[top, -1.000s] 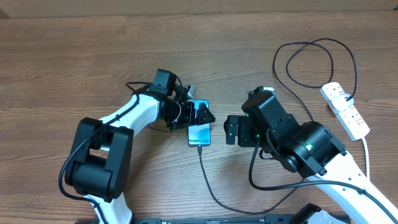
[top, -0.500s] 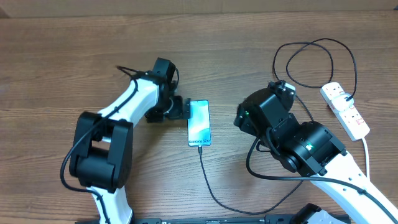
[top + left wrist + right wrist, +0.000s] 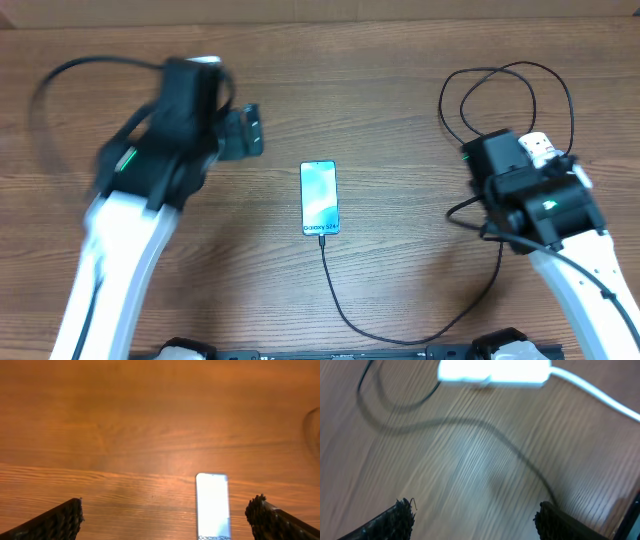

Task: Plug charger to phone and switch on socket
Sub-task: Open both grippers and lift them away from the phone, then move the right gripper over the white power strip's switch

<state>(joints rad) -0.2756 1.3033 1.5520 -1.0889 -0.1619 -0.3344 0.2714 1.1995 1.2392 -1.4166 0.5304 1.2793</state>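
Observation:
The phone [image 3: 320,198] lies flat mid-table, its light blue screen up; it also shows in the left wrist view [image 3: 212,505]. The black charger cable [image 3: 345,312] meets the phone's bottom edge, curves right and loops at the back right [image 3: 505,95]. The white socket [image 3: 540,144] is mostly hidden under my right arm; in the right wrist view it is a blurred white strip [image 3: 495,371] with the cable [image 3: 510,445] below it. My left gripper [image 3: 248,132] [image 3: 167,512] is open and empty, up and left of the phone. My right gripper [image 3: 495,160] [image 3: 475,510] is open and empty beside the socket.
The socket's thick white cord [image 3: 592,391] runs toward the front edge. The wooden table [image 3: 400,150] carries nothing else. A dark base bar [image 3: 340,352] lies along the front edge.
Both arms have drawn back from the phone. The left arm swung up and left, blurred. The right arm moved right to the socket. The phone and cable stayed put.

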